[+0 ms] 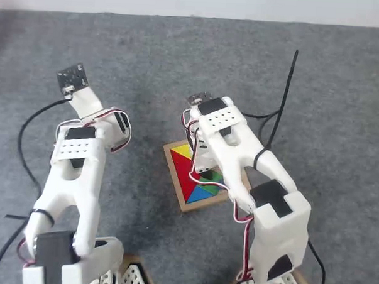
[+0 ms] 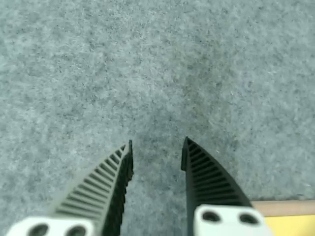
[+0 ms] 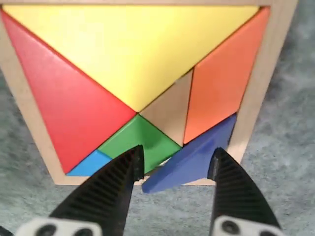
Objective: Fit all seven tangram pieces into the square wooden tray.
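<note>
Tray: one. Coloured pieces: six; dark-blue piece overhanging rim.

Tabletop is covered in grey carpet-like cloth, fuzzy and totally matt. Tray is pale bare wood, matt, faint grain. The pieces look like painted wood, smooth with a soft satin sheen: yellow piece, red piece, orange piece, green piece, dark blue piece. Both arms are white matt plastic. Left gripper and right gripper both have black plastic jaws, ribbed on the outside. Black cable looks rubbery
</note>
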